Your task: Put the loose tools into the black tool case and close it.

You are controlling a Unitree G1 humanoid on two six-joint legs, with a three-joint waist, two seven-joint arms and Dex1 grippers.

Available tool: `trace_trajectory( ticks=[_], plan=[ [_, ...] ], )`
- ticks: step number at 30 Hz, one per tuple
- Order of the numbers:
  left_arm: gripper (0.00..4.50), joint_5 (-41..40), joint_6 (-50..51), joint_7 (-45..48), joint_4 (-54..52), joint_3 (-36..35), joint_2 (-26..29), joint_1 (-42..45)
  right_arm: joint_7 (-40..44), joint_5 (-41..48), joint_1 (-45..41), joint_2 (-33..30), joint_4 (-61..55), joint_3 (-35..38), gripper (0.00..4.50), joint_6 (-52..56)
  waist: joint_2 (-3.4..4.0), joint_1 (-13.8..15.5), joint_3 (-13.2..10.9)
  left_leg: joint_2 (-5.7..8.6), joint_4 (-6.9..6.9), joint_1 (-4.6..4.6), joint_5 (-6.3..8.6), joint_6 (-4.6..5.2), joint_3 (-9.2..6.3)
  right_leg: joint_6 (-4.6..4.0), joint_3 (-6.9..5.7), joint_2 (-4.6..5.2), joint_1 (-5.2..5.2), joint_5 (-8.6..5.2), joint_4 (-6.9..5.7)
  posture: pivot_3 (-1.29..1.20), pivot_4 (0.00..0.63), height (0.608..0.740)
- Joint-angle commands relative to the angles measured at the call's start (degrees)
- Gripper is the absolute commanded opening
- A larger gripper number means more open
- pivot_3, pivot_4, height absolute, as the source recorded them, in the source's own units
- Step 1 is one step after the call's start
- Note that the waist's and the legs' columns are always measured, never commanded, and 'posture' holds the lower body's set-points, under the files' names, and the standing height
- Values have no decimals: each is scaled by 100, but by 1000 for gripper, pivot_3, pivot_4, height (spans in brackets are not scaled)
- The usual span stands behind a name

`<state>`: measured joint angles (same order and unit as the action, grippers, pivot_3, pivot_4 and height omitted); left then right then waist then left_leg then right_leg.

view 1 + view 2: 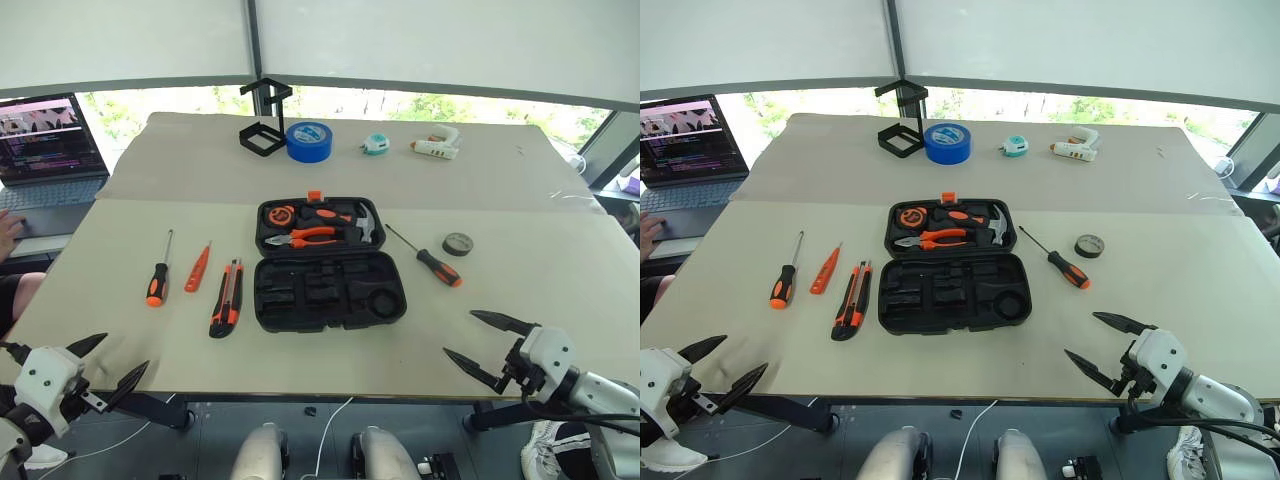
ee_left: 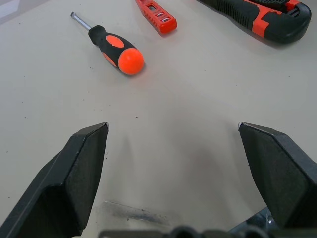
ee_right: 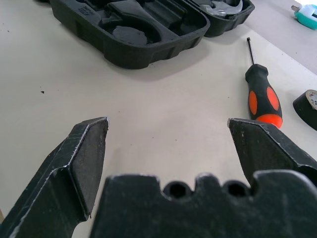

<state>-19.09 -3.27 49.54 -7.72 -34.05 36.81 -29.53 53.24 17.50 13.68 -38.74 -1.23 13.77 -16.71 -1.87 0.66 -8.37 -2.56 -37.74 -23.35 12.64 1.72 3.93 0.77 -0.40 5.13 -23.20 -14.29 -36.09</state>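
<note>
**All the loose tools are still out, and both grippers are empty**

Closest to the camera are the two grippers. The left gripper [image 1: 98, 364] hangs at about 7 o'clock over the near edge of the table [image 1: 90, 255]. Its two black fingers are spread wide apart and hold nothing. The right gripper [image 1: 486, 341] hangs at about 5 o'clock, also spread wide and empty.

Going from left to right on the table, first comes a black-and-orange screwdriver [image 1: 159, 273] at about 9 o'clock. Just beside it lies the slim orange tester screwdriver [image 1: 198, 268], then the utility knife [image 1: 226, 298]. In the middle sits the black tool case [image 1: 330, 297], lying open. Its far half already has pliers, a hammer and other tools in it. Its near half has empty spots. To the right of the case lies the second screwdriver [image 1: 428, 258], and next to that the small dark tape roll [image 1: 458, 244], at about 3 o'clock.

So the job looks like it has not started. Five loose tools are still to go in, and the lid is still to be shut.

At 12 o'clock, far back, stand a black wire stand [image 1: 264, 122], a big blue tape roll [image 1: 309, 141], a small teal thing [image 1: 376, 145] and a white glue gun [image 1: 437, 146]. A laptop [image 1: 48, 150] sits at 10 o'clock. Nothing seems to block the way to the tools.
</note>
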Motion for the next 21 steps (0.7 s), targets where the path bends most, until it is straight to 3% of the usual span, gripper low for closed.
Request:
trace_trajectory(
  ticks=[1, 7, 12, 16, 19, 21],
  plan=[
    [4500, -243, 154, -99, -96, -246, 57, 57, -38, 184, -243, -16, -385, -58, 4474, 240, 0, 0, 0, 0, 0, 0, 0, 0, 1, 0, 0, 0, 0, 0, 0, 0, 150, 740],
    [4500, -969, 1194, -732, -538, -1023, -271, -275, 460, 1351, -950, 152, -988, -309, 4474, 874, -2, -69, -1, -19, 0, 7, 1, -1, 6, -4, -2, -9, -1, 7, -4, 0, 150, 740],
    [4500, -1577, 2108, -1265, -555, -1575, -766, -712, 173, 1540, -1568, 455, -1435, -418, 4474, 1060, -4, -96, -1, -20, 0, 6, 14, -6, 6, 29, -3, -11, -3, 19, -1, 0, 150, 740],
    [4500, -2044, 2770, -1662, -694, -1826, -914, -786, -45, 1577, -1834, 582, -1770, -522, 4474, 1358, -7, -35, -1, -19, -2, 8, 21, -19, 2, -5, -14, -11, -8, -1, -2, 0, 150, 740],
    [4500, -2850, 3488, -1846, -1160, -1934, -618, -493, -118, 1561, -1883, 598, -1899, -537, 4474, 1481, -17, 19, 4, -20, -3, 9, 25, -26, 1, -9, -23, -4, -18, -3, -2, 0, 150, 740],
    [4500, -3387, 4238, -2104, -1430, -1827, -124, -129, -96, 1613, -1914, 554, -1922, -521, 4474, 1568, -21, 67, 4, -19, -6, 8, 29, -33, 3, -10, -36, 9, -17, -4, -2, 0, 150, 740]
  ],
)
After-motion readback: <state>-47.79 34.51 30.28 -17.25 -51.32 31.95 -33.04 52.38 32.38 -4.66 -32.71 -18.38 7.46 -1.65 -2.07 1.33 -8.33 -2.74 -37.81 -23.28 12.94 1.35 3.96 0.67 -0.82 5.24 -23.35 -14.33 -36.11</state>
